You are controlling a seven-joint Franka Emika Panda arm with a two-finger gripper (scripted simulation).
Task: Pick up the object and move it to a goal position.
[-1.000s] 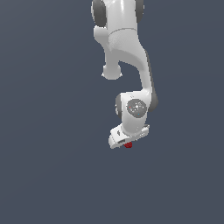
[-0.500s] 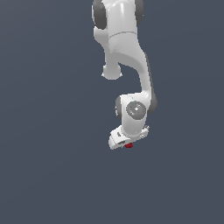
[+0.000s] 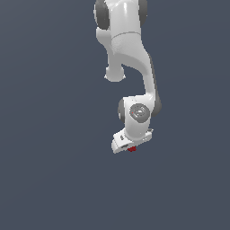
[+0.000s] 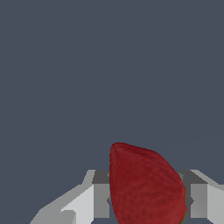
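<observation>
The object, a small red strawberry-like lump (image 3: 131, 148), shows just under the white hand of my arm in the exterior view. In the wrist view the red lump (image 4: 144, 186) sits large between the two grey fingers (image 4: 101, 199), which press on it from both sides. My gripper (image 3: 130, 147) is shut on it. Its green top is barely visible. The hand hides most of the lump in the exterior view.
A plain dark grey-blue ground (image 3: 54, 170) fills both views. The white arm (image 3: 128, 58) reaches down from the top of the exterior view.
The arm's hand with the red lump has stayed in much the same place in the exterior view. The grip on the lump is unchanged.
</observation>
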